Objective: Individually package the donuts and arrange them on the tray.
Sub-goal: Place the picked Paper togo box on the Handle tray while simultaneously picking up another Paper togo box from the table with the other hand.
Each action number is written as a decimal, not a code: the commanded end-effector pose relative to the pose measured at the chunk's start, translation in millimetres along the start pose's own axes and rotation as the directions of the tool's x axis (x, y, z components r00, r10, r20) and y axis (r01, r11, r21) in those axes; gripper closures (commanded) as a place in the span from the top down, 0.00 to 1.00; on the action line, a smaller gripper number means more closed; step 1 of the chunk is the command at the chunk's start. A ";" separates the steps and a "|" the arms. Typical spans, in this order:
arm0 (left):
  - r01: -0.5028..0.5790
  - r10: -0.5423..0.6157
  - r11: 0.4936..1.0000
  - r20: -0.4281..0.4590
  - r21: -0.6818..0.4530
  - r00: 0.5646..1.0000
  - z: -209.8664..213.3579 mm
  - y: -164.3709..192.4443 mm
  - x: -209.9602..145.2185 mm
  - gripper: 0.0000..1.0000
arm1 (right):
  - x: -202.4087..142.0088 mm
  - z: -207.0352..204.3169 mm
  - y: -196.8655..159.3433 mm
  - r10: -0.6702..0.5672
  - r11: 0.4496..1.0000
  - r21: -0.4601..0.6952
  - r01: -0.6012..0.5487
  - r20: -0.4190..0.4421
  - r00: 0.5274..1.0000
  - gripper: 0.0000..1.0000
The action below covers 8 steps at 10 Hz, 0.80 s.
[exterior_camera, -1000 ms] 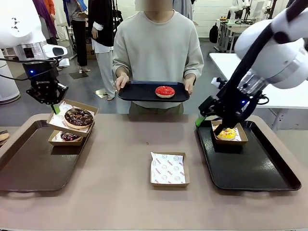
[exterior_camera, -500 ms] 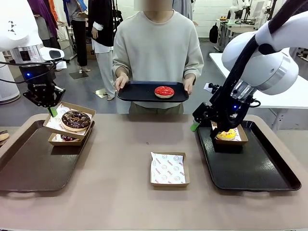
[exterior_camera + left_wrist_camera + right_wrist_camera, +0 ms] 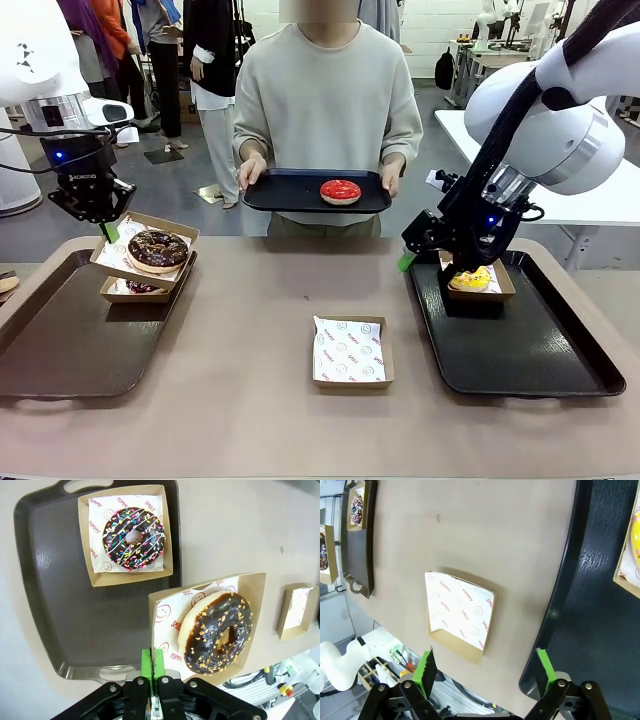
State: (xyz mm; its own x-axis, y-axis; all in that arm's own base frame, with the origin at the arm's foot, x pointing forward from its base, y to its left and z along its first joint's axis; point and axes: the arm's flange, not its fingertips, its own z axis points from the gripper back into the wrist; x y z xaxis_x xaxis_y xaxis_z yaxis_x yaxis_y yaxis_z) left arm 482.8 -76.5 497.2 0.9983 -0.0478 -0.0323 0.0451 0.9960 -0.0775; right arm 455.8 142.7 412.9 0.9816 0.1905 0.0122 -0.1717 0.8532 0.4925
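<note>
Donuts: four in sight, none touching another.

Chocolate donut (image 3: 157, 248) with nut bits: in a paper-lined box (image 3: 118, 252), tilted, raised over the far corner of the left tray (image 3: 60, 340). Left claw (image 3: 106, 230) pressed together on that box's edge, pinching card and paper. Same grip seen from the left wrist, green pads (image 3: 150, 661) clamped on the rim, donut lying just beside them.

Sprinkled donut (image 3: 140, 285): in a second box (image 3: 112, 290) resting on the left tray, partly covered by the held box from the front. Cannot tell whether the two boxes touch. From the left wrist, lying flat and centred on its printed paper.

Red donut (image 3: 341, 190): unboxed, on a small black tray (image 3: 285, 195) held in both hands by the person (image 3: 330, 90) across the counter (image 3: 260, 330).

Yellow donut (image 3: 472, 278): in a third box (image 3: 501, 288) at the far left corner of the right tray (image 3: 530, 360).

Right claw (image 3: 432, 262): spread wide, gripping nothing, hovering well above that tray's left rim, clear of the third box. From the right wrist, fingers (image 3: 427, 666) well apart, with the tray rim and an empty box (image 3: 460, 612) below.

Empty box: paper-lined, flat on the counter, mid-way between the two big trays, near the robot's side.
</note>
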 end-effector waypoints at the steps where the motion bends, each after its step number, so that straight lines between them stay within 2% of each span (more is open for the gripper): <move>1: 0.014 -0.014 1.000 0.003 0.003 1.000 1.7 4.5 -2.3 0.01 | 0.0 -12.9 13.3 0.008 0.995 -0.097 -0.008 0.004 1.000 1.00; 4: -0.030 0.029 0.999 0.022 0.032 0.999 5.1 45.3 -24.1 0.01 | -4.4 -60.7 63.6 -0.003 0.962 -0.272 -0.007 -0.036 0.999 1.00; 6: -0.051 0.051 0.998 0.029 0.027 0.998 2.8 72.4 -40.0 0.01 | -9.7 -89.6 86.5 -0.038 0.943 -0.332 0.028 -0.021 0.999 1.00; 8: -0.075 0.075 0.997 0.025 0.004 0.997 -5.9 101.0 -51.8 0.01 | -13.5 -115.7 93.9 -0.100 0.925 -0.368 0.094 0.002 0.995 1.00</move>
State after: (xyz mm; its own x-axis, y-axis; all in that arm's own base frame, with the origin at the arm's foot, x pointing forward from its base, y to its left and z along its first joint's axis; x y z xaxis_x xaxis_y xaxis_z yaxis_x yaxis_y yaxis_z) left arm 442.7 17.0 491.9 0.9985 0.0426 -0.0335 -0.0449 0.9964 -0.0719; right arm 411.9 272.0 366.8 0.9859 0.1612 -0.0442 -0.1510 0.9722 0.1787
